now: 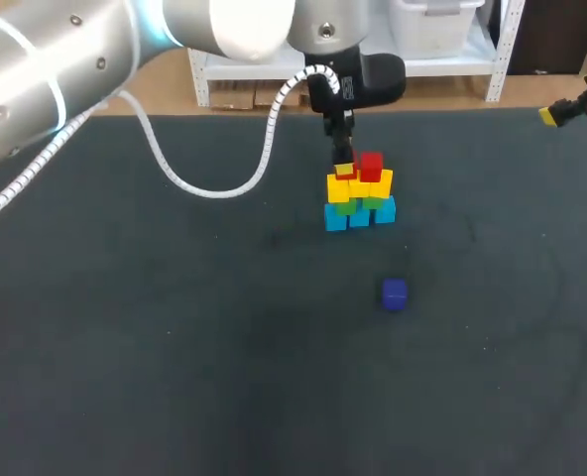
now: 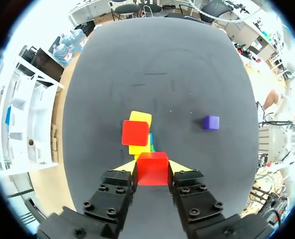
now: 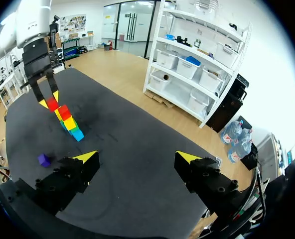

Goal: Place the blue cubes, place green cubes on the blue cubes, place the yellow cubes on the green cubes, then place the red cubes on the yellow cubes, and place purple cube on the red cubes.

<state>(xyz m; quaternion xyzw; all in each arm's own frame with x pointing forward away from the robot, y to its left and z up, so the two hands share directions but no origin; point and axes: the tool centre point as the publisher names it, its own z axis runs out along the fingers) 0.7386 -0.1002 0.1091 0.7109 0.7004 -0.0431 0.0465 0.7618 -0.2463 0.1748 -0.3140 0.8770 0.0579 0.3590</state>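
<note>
A red cube point(image 2: 152, 168), smooth-faced and sharp-edged, is clamped between the yellow-tipped fingers of our left gripper point(image 2: 152, 170), one finger on each side face. We hold it at the top of the stack, just beside a second red cube point(image 1: 371, 165) that sits on the yellow cubes point(image 1: 361, 186). Beneath these lie the green cubes point(image 1: 345, 207) and, lowest, the blue cubes point(image 1: 360, 216). The purple cube point(image 1: 394, 294) rests alone on the table point(image 1: 175, 337), apart from the stack. The table's dark surface is matte and faintly scuffed. A white coiled cable point(image 1: 224, 185) loops from our left arm. Our right gripper point(image 3: 137, 158) hangs with its fingers wide apart, well away from the stack.
</note>
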